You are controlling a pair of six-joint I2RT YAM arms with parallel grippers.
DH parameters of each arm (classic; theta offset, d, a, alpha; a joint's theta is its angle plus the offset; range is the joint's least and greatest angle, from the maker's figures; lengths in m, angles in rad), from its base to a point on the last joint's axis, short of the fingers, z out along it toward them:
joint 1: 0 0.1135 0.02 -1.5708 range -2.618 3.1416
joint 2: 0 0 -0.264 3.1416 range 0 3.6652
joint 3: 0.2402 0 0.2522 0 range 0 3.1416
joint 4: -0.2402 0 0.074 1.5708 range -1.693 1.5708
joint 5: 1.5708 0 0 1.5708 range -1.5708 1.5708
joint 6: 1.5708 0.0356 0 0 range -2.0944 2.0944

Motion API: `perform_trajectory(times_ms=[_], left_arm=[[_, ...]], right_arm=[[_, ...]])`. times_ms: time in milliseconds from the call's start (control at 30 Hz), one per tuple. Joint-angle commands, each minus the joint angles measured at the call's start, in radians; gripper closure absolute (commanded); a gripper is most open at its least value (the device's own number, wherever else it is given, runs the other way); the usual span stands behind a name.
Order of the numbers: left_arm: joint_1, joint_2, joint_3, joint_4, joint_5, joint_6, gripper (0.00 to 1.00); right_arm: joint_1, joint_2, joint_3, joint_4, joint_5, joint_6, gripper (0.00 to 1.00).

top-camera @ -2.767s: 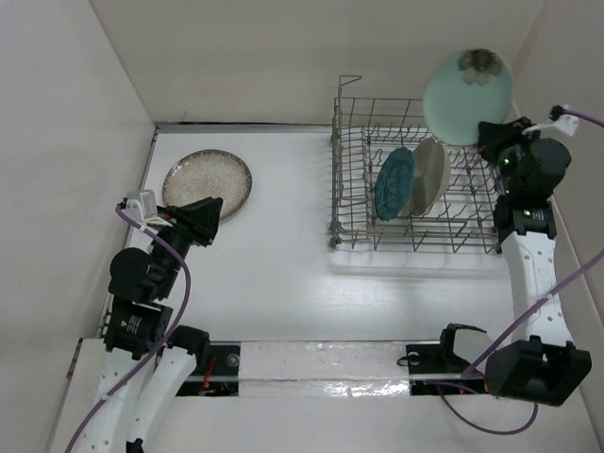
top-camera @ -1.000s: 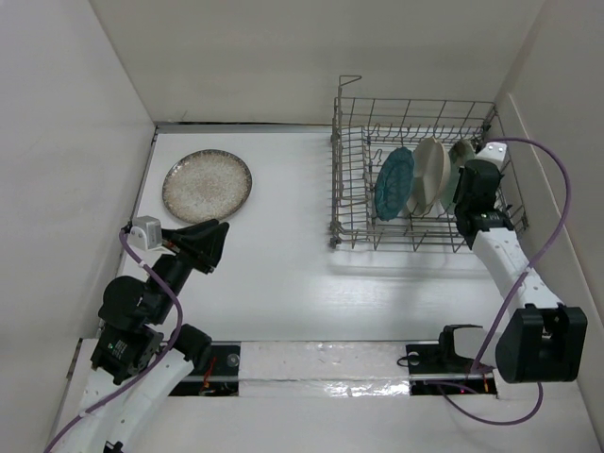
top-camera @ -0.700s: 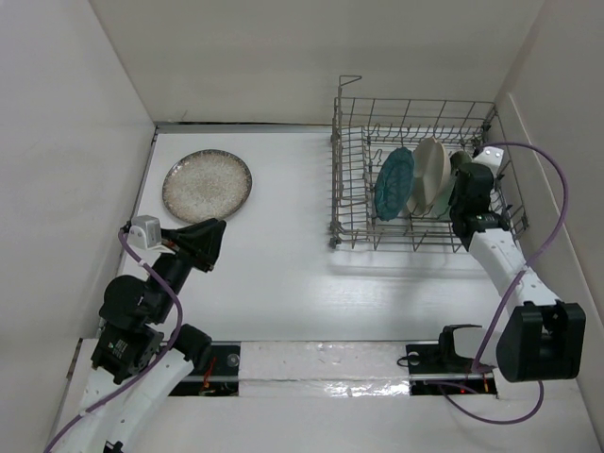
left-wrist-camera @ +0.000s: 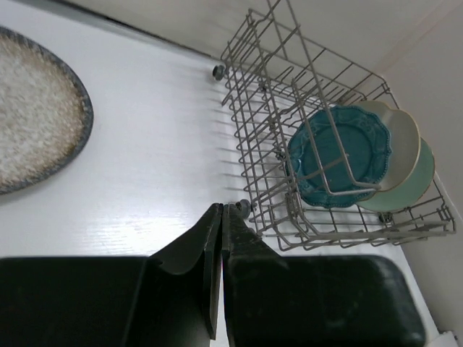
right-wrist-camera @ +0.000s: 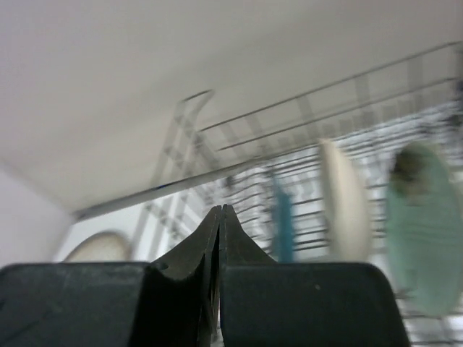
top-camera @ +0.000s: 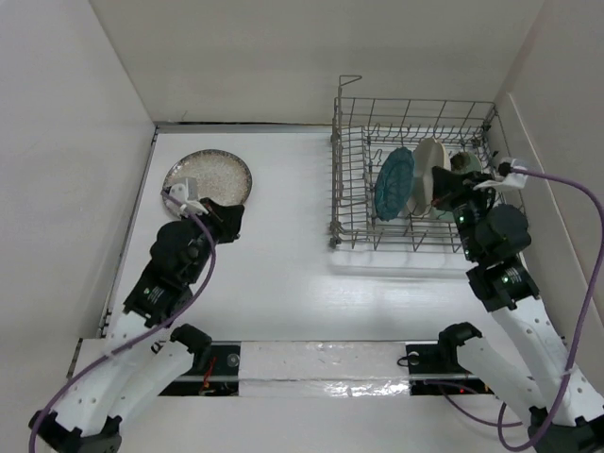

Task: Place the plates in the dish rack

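The dish rack (top-camera: 415, 226) stands at the back right with three plates upright in it: dark teal (top-camera: 394, 184), cream (top-camera: 429, 168) and pale mint green (top-camera: 463, 163). The speckled beige plate (top-camera: 203, 175) lies flat at the back left. My left gripper (top-camera: 238, 223) is shut and empty, hovering just past that plate's near right edge. My right gripper (top-camera: 437, 189) is shut and empty, over the rack beside the cream plate. In the left wrist view the shut gripper (left-wrist-camera: 221, 208) points at the rack (left-wrist-camera: 275, 94), with the speckled plate (left-wrist-camera: 29, 123) to its left.
White walls close in the table on the left, back and right. The rack's tall wire sides (right-wrist-camera: 325, 90) rise in front of my right gripper (right-wrist-camera: 219, 210). A strip of tape (top-camera: 321, 363) runs along the near edge between the arm bases.
My right gripper let go of the mint plate in the rack, pulled back and closed. My left arm reached forward to the speckled plate's edge and its gripper closed.
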Motion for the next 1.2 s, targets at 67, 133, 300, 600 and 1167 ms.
perform_trajectory(times_ms=[67, 133, 300, 600, 1167], left_arm=[[0.028, 0.178, -0.001, 0.141, -0.009, -0.253, 0.98], [0.050, 0.232, -0.022, 0.188, -0.040, -0.321, 0.91], [0.135, 0.291, -0.075, 0.201, -0.189, -0.445, 0.49], [0.581, 0.437, -0.113, 0.153, 0.082, -0.439, 0.53], [0.774, 0.927, -0.079, 0.429, 0.193, -0.382, 0.68]], right_arm=[[0.218, 0.013, -0.082, 0.135, -0.185, 0.035, 1.00], [0.328, 0.041, -0.095, 0.161, -0.234, 0.016, 1.00], [0.534, 0.123, -0.131, 0.220, -0.265, -0.019, 0.83], [0.774, 0.200, -0.177, 0.259, -0.286, -0.102, 0.57], [0.848, 0.328, -0.161, 0.275, -0.312, -0.125, 0.57]])
